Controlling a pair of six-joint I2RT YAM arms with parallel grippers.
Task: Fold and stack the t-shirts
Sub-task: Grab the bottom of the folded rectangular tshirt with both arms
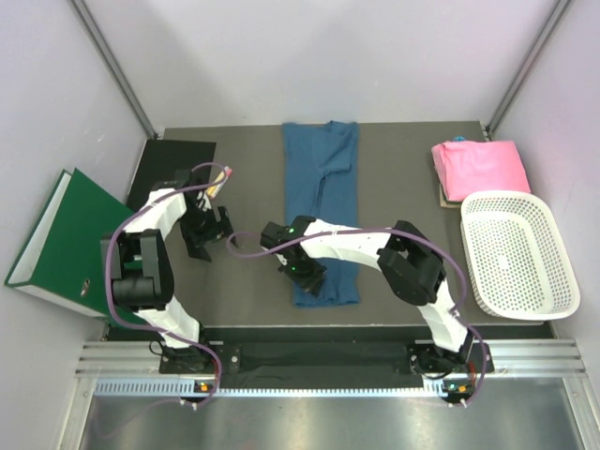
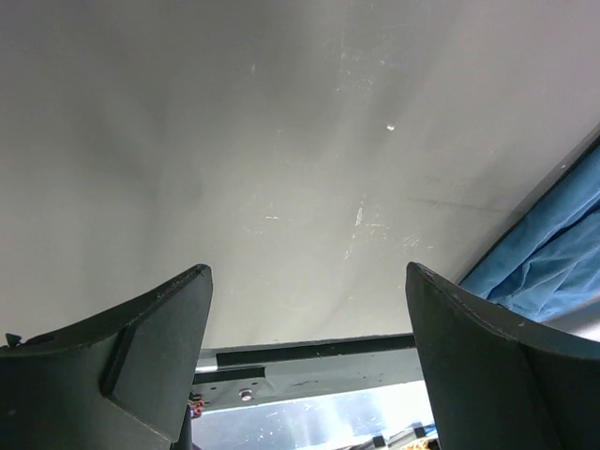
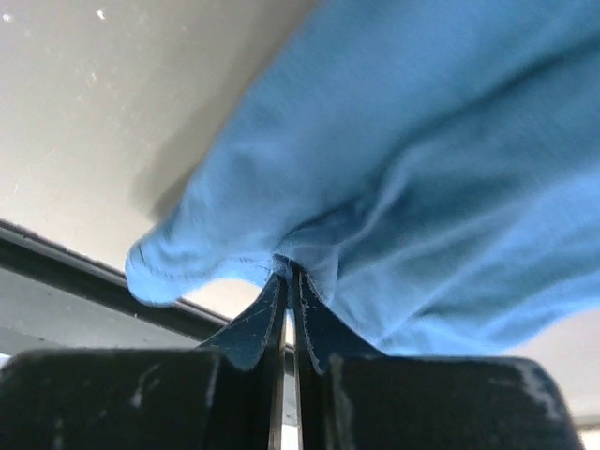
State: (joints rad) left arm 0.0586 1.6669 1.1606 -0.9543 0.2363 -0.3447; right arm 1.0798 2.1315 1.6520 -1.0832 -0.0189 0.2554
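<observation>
Fabric of the teal-blue t-shirt (image 1: 322, 187) lies as a long narrow strip down the middle of the grey table (image 1: 244, 281), running from the back edge toward the arm bases; its sleeves are folded in, so the sides run nearly straight. The right gripper (image 1: 302, 272) sits at the strip's near left corner. In the right wrist view its jaws are pressed together on a small fold of the blue cloth, with a rounded lobe of the hem bulging out to the left of the fingertips (image 3: 267, 314) and the rest of the shirt bunched above and to the right. The cloth casts a shadow on the table beside that lobe.

The left gripper (image 1: 208, 236) is over bare table to the left of the shirt, apart from it; its jaws are spread wide with nothing between them, and in the left wrist view only grey surface shows in the gap, with a blue edge of the shirt off at the right. Whether the fingers touch the table I cannot tell.

The pink t-shirt (image 1: 480, 167) lies folded at the back right — well apart from the blue one, and just behind the white mesh basket (image 1: 517, 251). A green binder (image 1: 61, 239) lies at the far left, at the table's edge.
</observation>
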